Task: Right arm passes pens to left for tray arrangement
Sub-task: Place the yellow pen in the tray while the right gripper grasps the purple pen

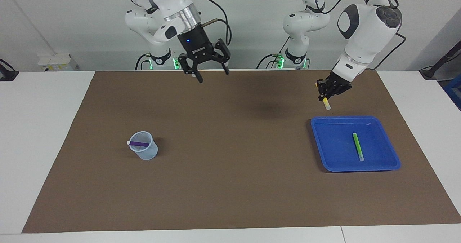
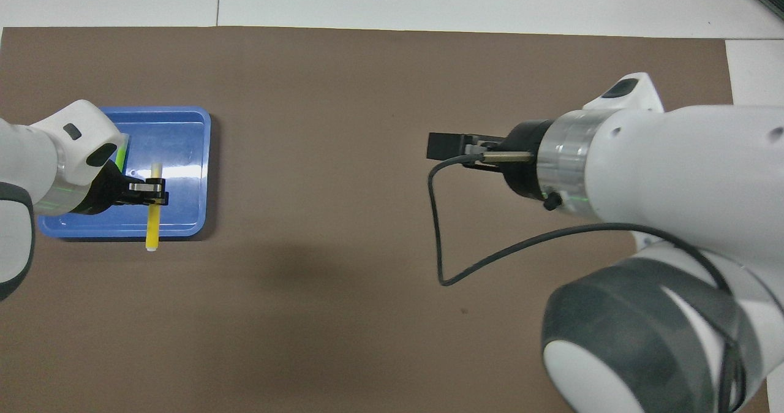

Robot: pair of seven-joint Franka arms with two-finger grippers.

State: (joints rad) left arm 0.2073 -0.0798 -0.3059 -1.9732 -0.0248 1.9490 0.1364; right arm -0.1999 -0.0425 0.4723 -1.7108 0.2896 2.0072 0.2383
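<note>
My left gripper (image 1: 328,92) is shut on the yellow pen (image 1: 326,104) and holds it in the air over the blue tray's (image 1: 331,142) edge nearest the robots. In the overhead view the left gripper (image 2: 149,193) and the yellow pen (image 2: 152,220) lie over the tray (image 2: 184,155). The green pen (image 1: 357,146) lies flat in the tray. It shows partly beside the left wrist in the overhead view (image 2: 123,154). The purple pen (image 1: 138,143) rests in a clear cup (image 1: 144,151). My right gripper (image 1: 213,75) is open and empty, raised over the middle of the mat. It also shows in the overhead view (image 2: 442,146).
A brown mat (image 1: 230,185) covers the table's middle, with white table around it. The right arm's cable (image 2: 438,235) loops over the mat. In the overhead view the right arm hides the cup.
</note>
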